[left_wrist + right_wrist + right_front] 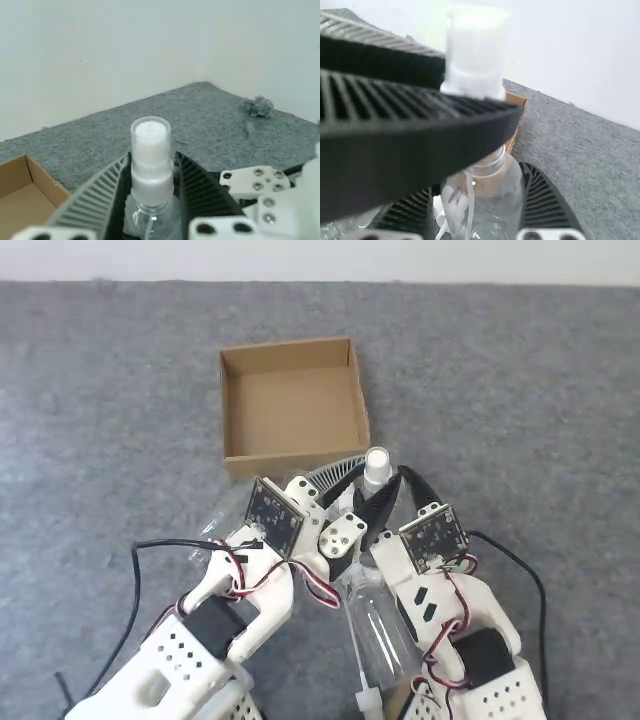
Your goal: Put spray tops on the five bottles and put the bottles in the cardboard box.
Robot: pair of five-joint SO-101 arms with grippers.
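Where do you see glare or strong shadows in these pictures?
High view: soft, even light, mild shadow inside the cardboard box, pale glints on the lying bottle. Left wrist view: spray top evenly lit, no glare. Right wrist view: that top almost merges with the bright wall; the left claw's finger looks dark.

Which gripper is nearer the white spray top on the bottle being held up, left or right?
Left. The left gripper has its jaws clamped on either side of the spray top; the right gripper holds the bottle lower down, around its clear body.
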